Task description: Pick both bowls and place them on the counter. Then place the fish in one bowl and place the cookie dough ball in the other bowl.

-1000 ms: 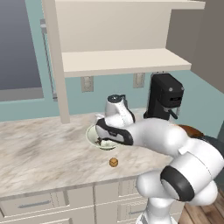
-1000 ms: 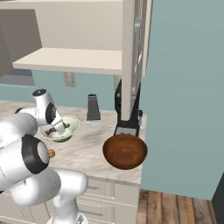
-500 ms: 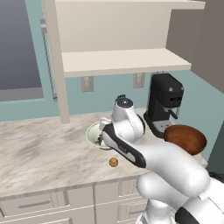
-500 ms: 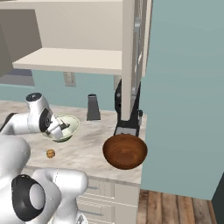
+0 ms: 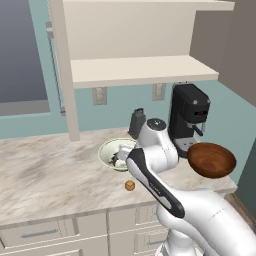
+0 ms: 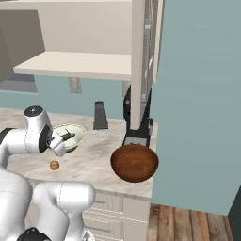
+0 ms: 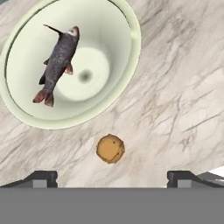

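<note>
the small dark grey fish (image 7: 57, 61) already lies inside the wide cream-white bowl with the pale green inside (image 7: 131, 39), which stands on the beige-and-grey marbled counter (image 7: 183, 87), while the tiny golden-brown cookie dough ball (image 7: 110, 148) sits on the stone just beside that bowl and well apart from the glossy reddish-brown bowl (image 6: 134, 162) near the counter's end. the end effector (image 7: 113, 178) hovers over the ball with its tips spread wide and nothing between them. the ball looks light, soft and apt to roll or dent, so i judge a gentle pinch across its middle from straight above would suit it best.

Glossy white rounded arm (image 5: 165, 200) segments; dark grey joint bands; a round grey cap on the elbow
</note>
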Robot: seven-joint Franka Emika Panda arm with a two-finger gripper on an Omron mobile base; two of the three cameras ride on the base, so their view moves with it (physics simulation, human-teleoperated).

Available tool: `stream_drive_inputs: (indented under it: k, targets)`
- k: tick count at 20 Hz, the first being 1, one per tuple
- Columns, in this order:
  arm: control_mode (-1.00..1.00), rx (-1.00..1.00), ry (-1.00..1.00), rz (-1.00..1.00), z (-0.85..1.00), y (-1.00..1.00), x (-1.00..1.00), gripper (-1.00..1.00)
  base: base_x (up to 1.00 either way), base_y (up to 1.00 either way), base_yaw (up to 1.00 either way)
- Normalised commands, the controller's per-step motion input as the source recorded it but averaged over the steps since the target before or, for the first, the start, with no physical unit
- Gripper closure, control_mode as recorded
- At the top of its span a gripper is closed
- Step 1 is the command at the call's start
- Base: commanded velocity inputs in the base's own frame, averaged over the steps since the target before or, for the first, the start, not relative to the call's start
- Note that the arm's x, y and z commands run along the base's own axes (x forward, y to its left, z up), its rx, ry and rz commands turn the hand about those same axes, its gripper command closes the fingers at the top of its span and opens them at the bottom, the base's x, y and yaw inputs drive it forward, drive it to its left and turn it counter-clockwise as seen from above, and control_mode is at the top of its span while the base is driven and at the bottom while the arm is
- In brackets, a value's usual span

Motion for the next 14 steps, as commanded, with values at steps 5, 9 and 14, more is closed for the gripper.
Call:
stream_drive_inputs:
  k: [5, 9, 14]
  targets:
    - [-1.0, 0.0, 0.0, 0.09, 0.0, 0.02, -0.3, -1.0, 0.0, 0.0, 0.0]
    - [-1.0, -0.01, 0.0, 0.04, -0.01, 0.03, -0.07, -1.0, 0.0, 0.0, 0.0]
    - [-1.0, -0.08, 0.0, 0.02, -0.11, 0.04, 0.06, -1.0, 0.0, 0.0, 0.0]
